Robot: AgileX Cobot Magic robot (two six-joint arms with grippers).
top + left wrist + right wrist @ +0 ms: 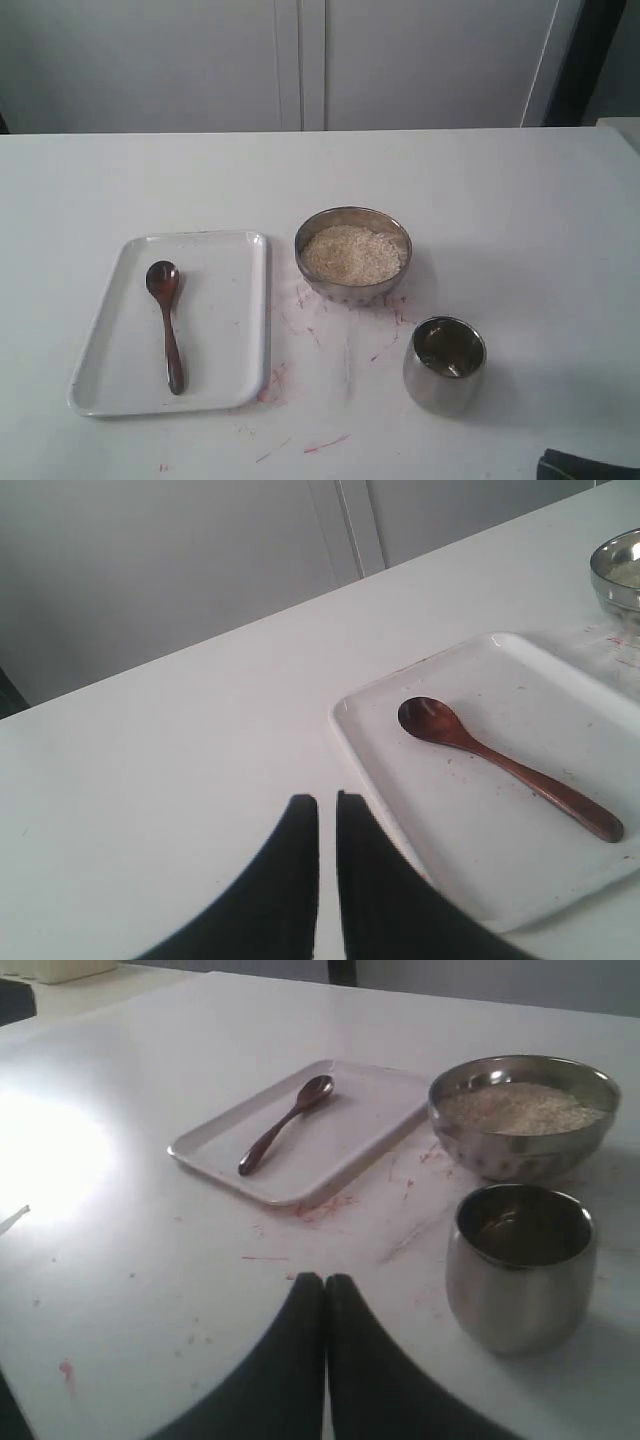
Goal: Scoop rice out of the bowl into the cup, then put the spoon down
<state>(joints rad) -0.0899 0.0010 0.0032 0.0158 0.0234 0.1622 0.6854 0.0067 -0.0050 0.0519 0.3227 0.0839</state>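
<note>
I see the spoon (166, 325) lying flat in the tray (235, 300), at 8 o'clock from the bowl (353, 215) in the exterior view; its long axis runs 12 to 6, scoop end at 12; I judge the left gripper (327, 805) nearer, jaws open and empty; the right gripper (325, 1282), closed on nothing, sits near the cup (520, 1260).

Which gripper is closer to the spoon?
Left gripper: it is right beside the tray holding the spoon. The right gripper is by the cup, with the spoon farther off.
</note>
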